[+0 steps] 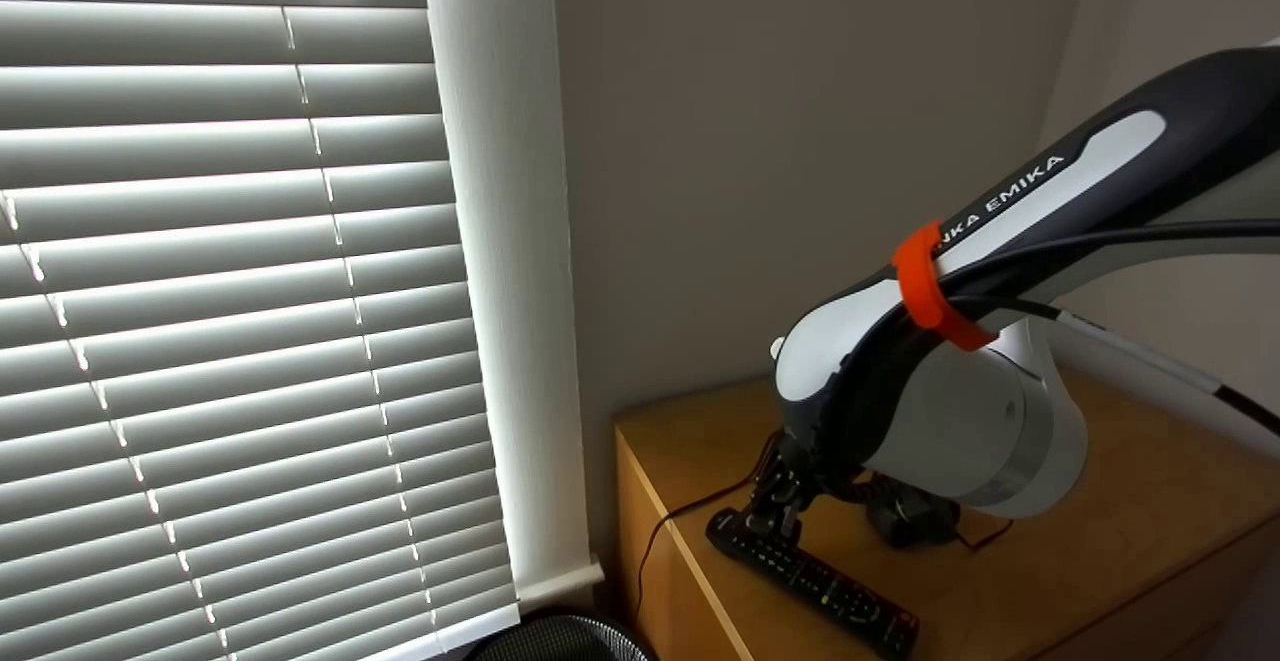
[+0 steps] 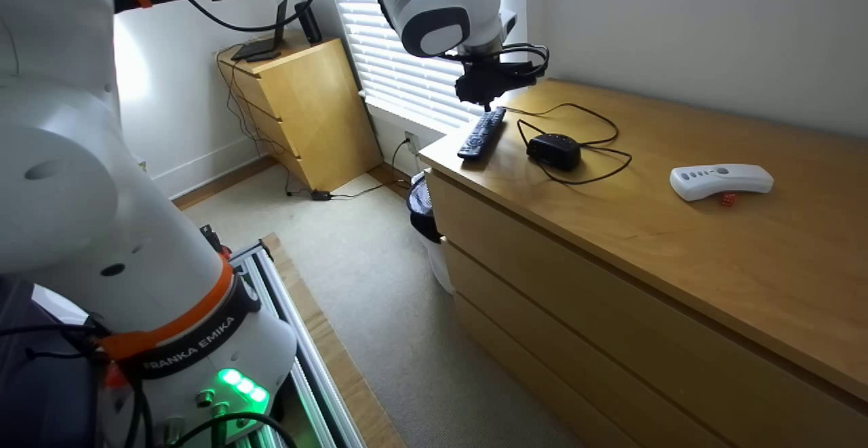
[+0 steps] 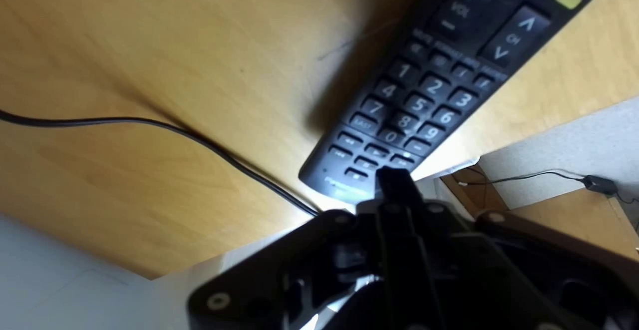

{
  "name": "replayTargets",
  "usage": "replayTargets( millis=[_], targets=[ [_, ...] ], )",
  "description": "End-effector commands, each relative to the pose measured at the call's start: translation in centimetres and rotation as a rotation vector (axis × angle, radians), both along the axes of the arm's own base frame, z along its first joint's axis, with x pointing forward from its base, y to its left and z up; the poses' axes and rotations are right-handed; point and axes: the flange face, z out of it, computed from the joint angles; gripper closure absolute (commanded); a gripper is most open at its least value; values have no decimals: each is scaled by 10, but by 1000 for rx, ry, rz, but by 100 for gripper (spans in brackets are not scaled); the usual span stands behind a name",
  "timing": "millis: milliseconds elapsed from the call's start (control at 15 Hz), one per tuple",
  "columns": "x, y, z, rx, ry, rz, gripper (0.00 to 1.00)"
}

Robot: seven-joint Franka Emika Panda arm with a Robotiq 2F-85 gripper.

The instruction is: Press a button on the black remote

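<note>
The black remote lies flat on the wooden dresser near its edge, in both exterior views (image 1: 815,581) (image 2: 483,133). It fills the upper right of the wrist view (image 3: 424,85), where number, volume and channel buttons show. My gripper (image 3: 397,175) is shut with its fingertips together and nothing between them. The tips are over the remote's end with the small playback buttons, just beside the lowest ones. The gripper points down at the remote in both exterior views (image 1: 778,529) (image 2: 487,106). I cannot tell whether the tips touch it. The tips hide part of that end.
A black corded device (image 1: 905,517) lies beside the remote, and it also shows in an exterior view (image 2: 554,151). Its cable (image 3: 209,143) runs near the remote's end. A white device (image 2: 721,180) and a red die (image 2: 727,199) are farther along the dresser (image 2: 610,217).
</note>
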Motion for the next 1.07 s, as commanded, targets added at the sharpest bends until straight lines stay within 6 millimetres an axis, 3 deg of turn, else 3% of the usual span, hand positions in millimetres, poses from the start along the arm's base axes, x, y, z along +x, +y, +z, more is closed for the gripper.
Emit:
replayTargets(
  millis=[0, 1000],
  targets=[
    [4, 3, -4, -9, -14, -15, 100],
    [8, 2, -12, -18, -10, -21, 100]
  ],
)
